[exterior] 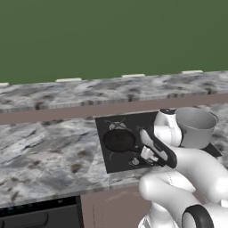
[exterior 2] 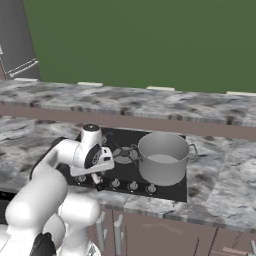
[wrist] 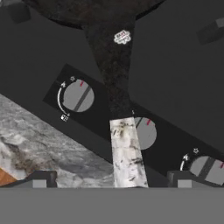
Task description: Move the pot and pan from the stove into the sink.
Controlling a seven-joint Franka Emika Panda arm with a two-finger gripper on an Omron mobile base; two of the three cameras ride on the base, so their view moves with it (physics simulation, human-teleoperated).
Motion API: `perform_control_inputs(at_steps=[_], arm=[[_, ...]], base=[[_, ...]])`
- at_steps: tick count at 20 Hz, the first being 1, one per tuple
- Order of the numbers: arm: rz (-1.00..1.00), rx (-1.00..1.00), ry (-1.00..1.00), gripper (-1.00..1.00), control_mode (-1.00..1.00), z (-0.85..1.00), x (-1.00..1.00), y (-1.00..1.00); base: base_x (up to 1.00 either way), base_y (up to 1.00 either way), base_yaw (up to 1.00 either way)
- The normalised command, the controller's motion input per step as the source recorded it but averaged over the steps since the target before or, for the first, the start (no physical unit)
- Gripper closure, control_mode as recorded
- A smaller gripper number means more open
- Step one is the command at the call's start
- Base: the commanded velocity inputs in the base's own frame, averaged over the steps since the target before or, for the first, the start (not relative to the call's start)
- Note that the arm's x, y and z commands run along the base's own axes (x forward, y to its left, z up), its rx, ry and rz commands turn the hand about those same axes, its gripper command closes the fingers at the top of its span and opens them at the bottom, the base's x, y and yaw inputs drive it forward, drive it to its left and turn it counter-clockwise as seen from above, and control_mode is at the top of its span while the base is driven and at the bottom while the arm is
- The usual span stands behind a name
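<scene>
grey marbled counter [exterior: 49, 147], green wall [exterior: 111, 35] behind, brown cabinet fronts [exterior 2: 165, 232] below

Pot [exterior 2: 163, 158] well apart from pan handle [wrist: 127, 157]

We see the stove [exterior 2: 172, 190] set into a marbled grey counter [exterior 2: 227, 175], with the green wall behind it at twelve o'clock. The pot [exterior 2: 163, 158] stands upright on the cooktop's right half, a small loop handle showing at its three o'clock side. At nine o'clock from the pot, the white arm bends down over the stove's left part, and the gripper [exterior 2: 96, 179] hangs low over the front edge near the row of silver knobs [exterior 2: 133, 186] (we cannot tell how its jaws stand here).
</scene>
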Motion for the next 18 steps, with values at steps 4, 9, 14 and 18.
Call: perform_control_inputs(at_steps=[4, 9, 14, 18], arm=[[0.02, -0.03, 0.0, -1.0, -1.0, -0.34, 0.26, 0.0], [0.01, -0.02, 0.0, -1.0, -1.0, -0.13, 0.03, 0.0], [0.0, 0.0, 0.01, -1.0, -1.0, -0.1, 0.02, 0.0], [0.0, 0.0, 0.0, -1.0, -1.0, -0.01, 0.0, 0.0]], base=[[0.0, 0.0, 0.0], [0.0, 0.0, 0.0], [0.0, 0.0, 0.0], [0.0, 0.0, 0.0]])
